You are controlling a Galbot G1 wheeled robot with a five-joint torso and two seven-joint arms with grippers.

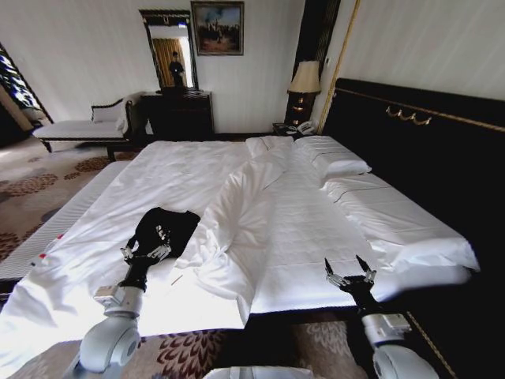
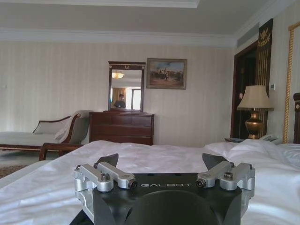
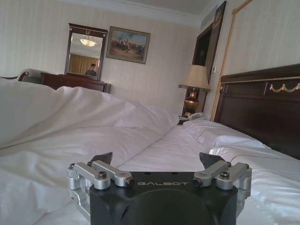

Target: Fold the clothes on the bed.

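The clothes, a crumpled black T-shirt [image 1: 167, 225], lie on the near left part of the bed [image 1: 316, 229], beside a ridge of white duvet. My left gripper [image 1: 147, 249] hovers open at the shirt's near edge, its fingers spread with nothing between them; whether it touches the cloth I cannot tell. In the left wrist view that gripper [image 2: 161, 161] stands open over the white sheet [image 2: 42, 192]. My right gripper [image 1: 349, 272] is open above bare sheet near the bed's front right edge. The right wrist view shows the same gripper [image 3: 156, 159], open and empty.
A bunched duvet ridge [image 1: 237, 209] runs down the middle of the bed. Pillows [image 1: 339, 166] lie along the black headboard [image 1: 426, 166] on the right. A chaise [image 1: 79, 126], a dark dresser [image 1: 177, 114] and a lamp [image 1: 304, 79] stand by the far wall. Patterned carpet [image 1: 31, 189] lies to the left.
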